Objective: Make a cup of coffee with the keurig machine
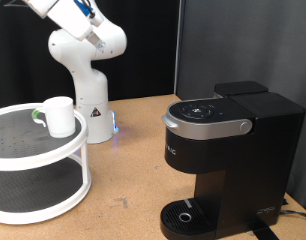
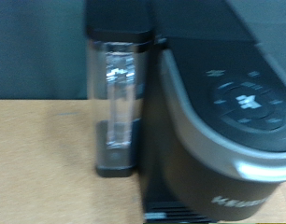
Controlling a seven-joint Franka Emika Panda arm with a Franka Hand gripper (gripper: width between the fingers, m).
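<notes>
The black Keurig machine (image 1: pixel 225 150) stands at the exterior view's right, its lid down, grey handle (image 1: pixel 205 126) and button panel on top, round drip tray (image 1: pixel 186 215) bare at its foot. The white mug (image 1: pixel 59 116) stands on the top shelf of a white two-tier round stand (image 1: pixel 38 160) at the exterior view's left. The gripper does not show in either view; only the white arm (image 1: pixel 78 40) reaches up out of the exterior view's top left. The wrist view shows the machine (image 2: pixel 218 131) close up, with its clear water tank (image 2: pixel 118 103) and button panel (image 2: pixel 244 96).
The arm's white base (image 1: pixel 91 115) stands on the wooden table (image 1: pixel 133 170) behind the stand, with a blue light at its foot. A black curtain hangs behind. A cable (image 1: pixel 293 212) lies by the machine at the exterior view's right edge.
</notes>
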